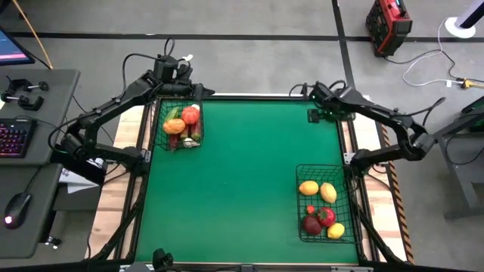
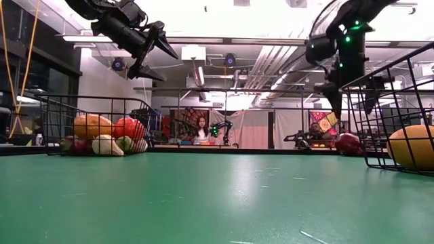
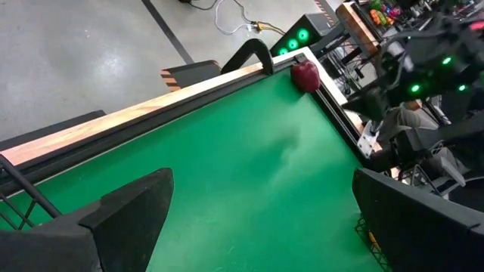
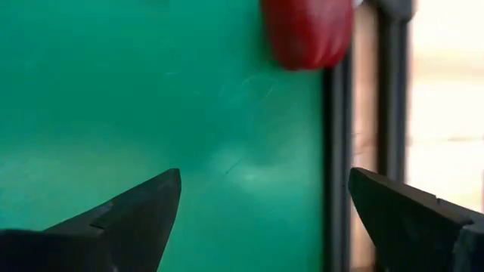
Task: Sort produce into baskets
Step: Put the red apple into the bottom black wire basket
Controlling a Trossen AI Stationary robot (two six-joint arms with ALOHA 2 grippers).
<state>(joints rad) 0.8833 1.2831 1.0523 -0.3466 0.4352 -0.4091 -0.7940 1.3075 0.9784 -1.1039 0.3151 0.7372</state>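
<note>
open left claw (image 3: 257, 219), dark red fruit (image 3: 305, 75), green table (image 3: 227, 159)

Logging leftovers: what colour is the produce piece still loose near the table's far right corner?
Dark red; the loose piece shows best in the left wrist view.

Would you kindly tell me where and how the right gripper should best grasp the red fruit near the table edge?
Grip the red fruit across its rounded middle, coming from above. It lies close beside the table's edge rail, so set the right gripper jaws along the rail, probably not across it.

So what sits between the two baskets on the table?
Nothing: the high view shows bare green mat between the small basket at the far left and the long basket at the near right.
</note>
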